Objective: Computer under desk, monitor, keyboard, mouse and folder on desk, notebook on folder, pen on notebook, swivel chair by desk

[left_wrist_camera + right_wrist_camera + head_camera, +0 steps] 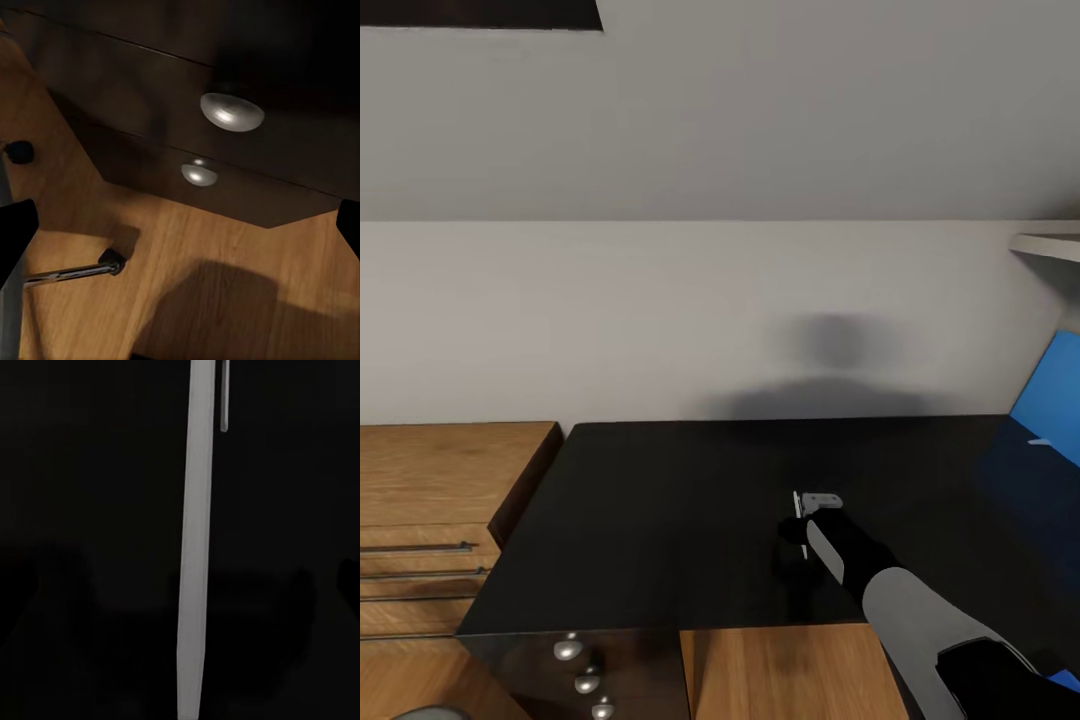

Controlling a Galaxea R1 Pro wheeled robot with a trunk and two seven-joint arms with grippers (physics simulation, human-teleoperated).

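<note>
My right gripper hovers low over the middle of the glossy black desk. A thin pale grey pen with a clip runs lengthwise between its fingers, which sit dark at the edges of the right wrist view, so the gripper looks open. In the head view the pen is a thin white line beside the gripper. The bright blue folder sits at the desk's far right, cut off by the frame. My left gripper is open well above the floor, facing the desk's black drawers.
A low light-wood cabinet adjoins the desk's left end. Round silver knobs mark the drawers at the desk's front corner. A chrome chair leg with a castor lies on the wood floor. A white shelf juts out at upper right.
</note>
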